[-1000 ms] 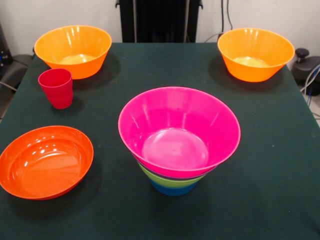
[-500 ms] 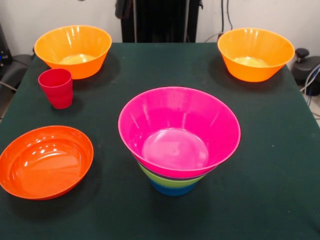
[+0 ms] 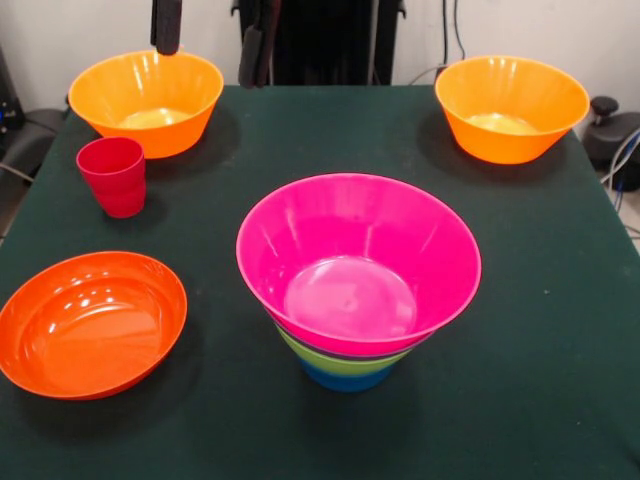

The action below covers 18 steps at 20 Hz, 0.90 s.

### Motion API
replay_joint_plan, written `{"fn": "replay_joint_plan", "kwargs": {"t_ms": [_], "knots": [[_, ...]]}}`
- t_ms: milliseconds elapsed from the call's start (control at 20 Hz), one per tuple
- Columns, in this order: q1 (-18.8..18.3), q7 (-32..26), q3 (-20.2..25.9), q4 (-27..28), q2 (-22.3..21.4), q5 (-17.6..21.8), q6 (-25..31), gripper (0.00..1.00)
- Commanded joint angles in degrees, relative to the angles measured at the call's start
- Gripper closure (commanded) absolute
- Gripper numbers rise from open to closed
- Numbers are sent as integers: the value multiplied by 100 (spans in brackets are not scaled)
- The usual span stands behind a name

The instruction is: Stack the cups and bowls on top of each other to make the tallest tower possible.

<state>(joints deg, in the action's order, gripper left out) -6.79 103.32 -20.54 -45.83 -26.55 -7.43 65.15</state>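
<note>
My gripper [image 3: 210, 45] has dropped into view, fingers spread wide, one over the yellow-orange bowl [image 3: 146, 100]; everything else unmoved.

Worktop [image 3: 540, 300] is open along the right side and the back centre strip. The tower [image 3: 357, 275] blocks mid-front, its pink rim the tallest thing. Left flank is crowded: yellow-orange bowl [image 3: 146, 100], red cup [image 3: 112, 175], wide orange bowl [image 3: 90, 322], narrow gaps between. Second yellow-orange bowl [image 3: 511, 106] fills the back right corner.
</note>
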Motion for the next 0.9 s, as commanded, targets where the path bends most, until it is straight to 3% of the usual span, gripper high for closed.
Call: {"fn": "replay_joint_plan", "kwargs": {"t_ms": [50,250,900], "knots": [[-150,-1446,999,-777,404,491,-332,0],[-238,-1495,1135,-880,392,591,-590,0],[-607,-1908,1555,-883,373,1008,-664,0]]}}
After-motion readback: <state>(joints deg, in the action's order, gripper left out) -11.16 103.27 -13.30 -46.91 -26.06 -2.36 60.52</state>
